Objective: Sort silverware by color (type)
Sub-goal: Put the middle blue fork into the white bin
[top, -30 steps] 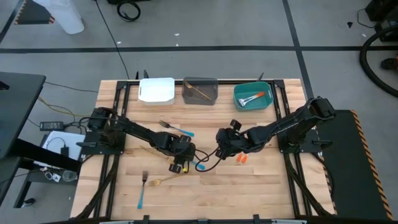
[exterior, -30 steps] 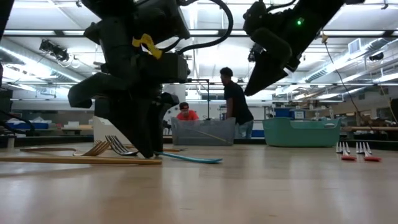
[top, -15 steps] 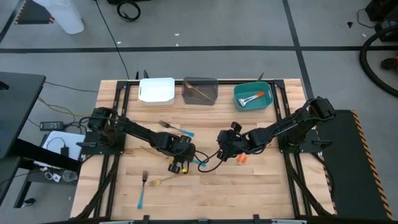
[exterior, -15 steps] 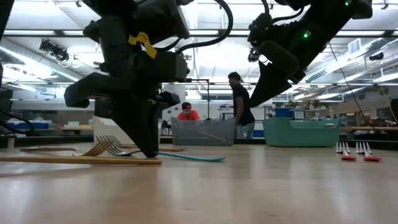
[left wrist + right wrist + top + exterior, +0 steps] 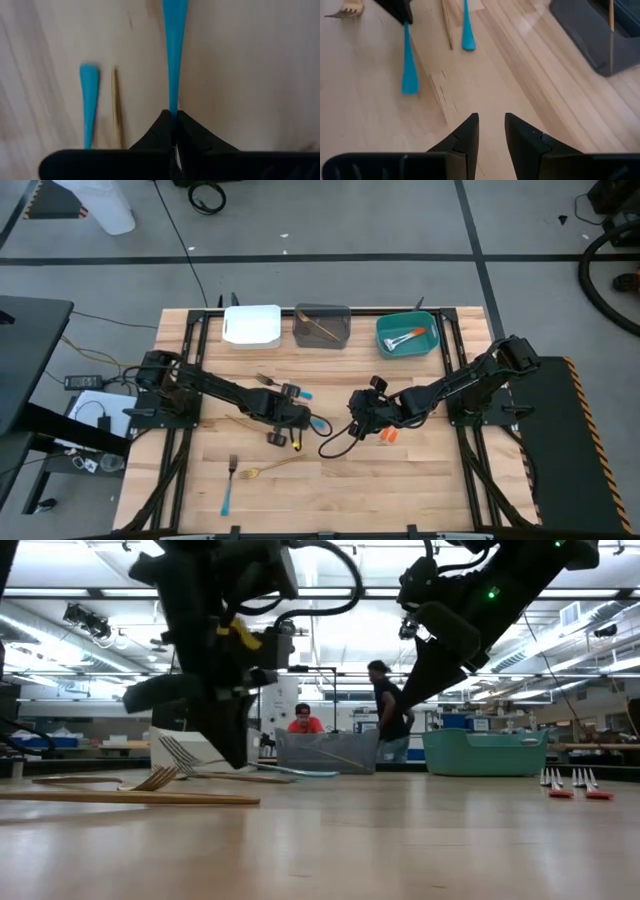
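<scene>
Your table is pale wooden planks. At its far edge stand three rectangular bins: the white bin, the grey bin holding one thin gold utensil, and the teal bin holding orange-handled silverware. Your left gripper, near the table's middle, is clenched on a slim blue-handled fork, lifted and tilted above the wood. Your right gripper, just beside it, hangs parted and grasps nothing.
</scene>
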`<act>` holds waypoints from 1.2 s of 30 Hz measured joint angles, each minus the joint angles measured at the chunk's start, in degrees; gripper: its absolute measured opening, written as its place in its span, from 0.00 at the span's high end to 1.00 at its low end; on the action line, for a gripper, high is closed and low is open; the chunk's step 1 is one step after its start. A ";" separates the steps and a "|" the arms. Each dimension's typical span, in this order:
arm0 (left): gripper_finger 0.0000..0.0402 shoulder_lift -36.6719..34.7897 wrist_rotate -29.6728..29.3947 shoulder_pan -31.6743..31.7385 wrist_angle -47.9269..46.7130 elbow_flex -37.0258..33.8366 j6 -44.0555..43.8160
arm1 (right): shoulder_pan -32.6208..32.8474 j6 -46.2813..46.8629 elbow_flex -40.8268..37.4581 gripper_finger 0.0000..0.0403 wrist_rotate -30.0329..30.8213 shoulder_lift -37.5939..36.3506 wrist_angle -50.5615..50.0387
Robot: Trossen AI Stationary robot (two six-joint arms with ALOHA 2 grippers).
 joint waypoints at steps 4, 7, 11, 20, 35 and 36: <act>0.96 -0.98 -4.13 0.38 -5.04 1.26 -2.03 | 0.00 -0.36 0.01 0.74 0.19 0.00 -0.42; 0.96 -2.09 -7.58 0.54 -7.42 1.54 -2.22 | 0.15 -0.61 0.02 0.74 1.16 0.00 -0.57; 0.96 -5.08 -9.96 1.34 -10.65 1.58 -3.62 | 0.58 -0.99 0.02 0.74 1.66 0.00 -0.45; 0.96 -13.99 -13.12 5.85 -15.36 1.54 -4.51 | 1.18 -1.46 0.02 0.74 3.04 0.00 0.09; 0.96 -24.74 -13.74 24.44 -5.96 -5.75 -1.93 | 2.21 -5.48 0.04 0.74 0.90 0.07 5.38; 0.96 -25.14 -13.76 25.85 -5.15 -6.51 -1.71 | 2.21 -5.64 0.04 0.74 0.89 0.07 5.59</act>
